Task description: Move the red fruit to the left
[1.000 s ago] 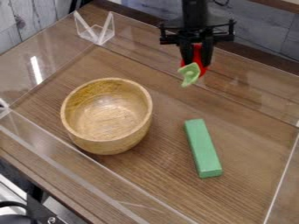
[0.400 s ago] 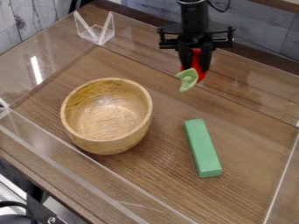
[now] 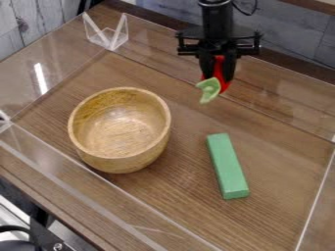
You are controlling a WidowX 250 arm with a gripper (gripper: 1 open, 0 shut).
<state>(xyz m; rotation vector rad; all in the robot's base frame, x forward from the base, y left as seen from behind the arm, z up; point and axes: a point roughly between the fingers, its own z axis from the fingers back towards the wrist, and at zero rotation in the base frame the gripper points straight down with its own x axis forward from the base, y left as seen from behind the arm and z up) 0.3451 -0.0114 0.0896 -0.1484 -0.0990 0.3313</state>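
Note:
The red fruit (image 3: 215,82) is a small glossy red piece with a green leafy cap hanging at its lower left. It is lifted above the wooden table at the back right. My gripper (image 3: 220,65) comes straight down from above and is shut on the red fruit, its black fingers pinching the top of it. The fruit hangs tilted, with the cap pointing down and left.
A wooden bowl (image 3: 119,127) stands left of centre. A long green rectangular block (image 3: 226,165) lies at the front right. Clear acrylic walls (image 3: 102,32) ring the table (image 3: 275,118), with an upright corner piece at the back left.
The gripper and the held fruit have shifted slightly to the left and a little down since the earliest frame. Bowl and green block have not moved.

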